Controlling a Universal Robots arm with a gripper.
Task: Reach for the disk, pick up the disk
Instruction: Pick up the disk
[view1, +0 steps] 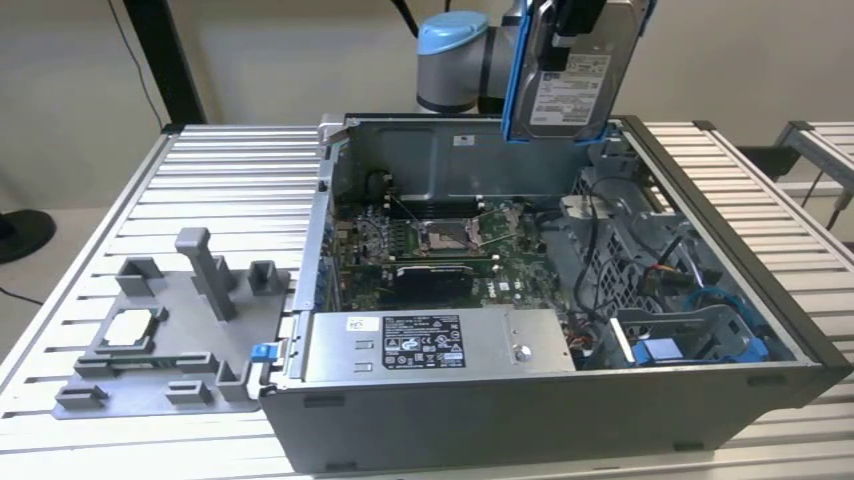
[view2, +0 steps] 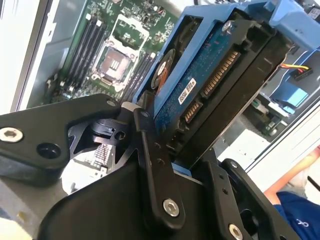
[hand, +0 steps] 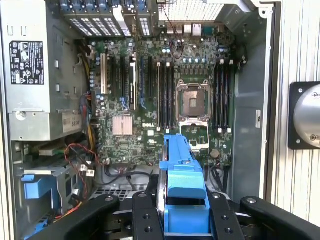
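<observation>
Blue-framed disk (view1: 577, 80) pinched in gripper (hand: 184, 212), above case (view1: 747, 300) | mobo (hand: 165, 95) + PSU (view1: 427, 343) inside

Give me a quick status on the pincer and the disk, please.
Pincer shut on the disk. Disk held upright, lifted clear above the open computer case. Nothing touching or blocking it.

The silver-grey disk (view1: 571, 85) wears a bright blue frame and white label (its underside circuit board is blue), above a green motherboard (view1: 434, 240).
</observation>
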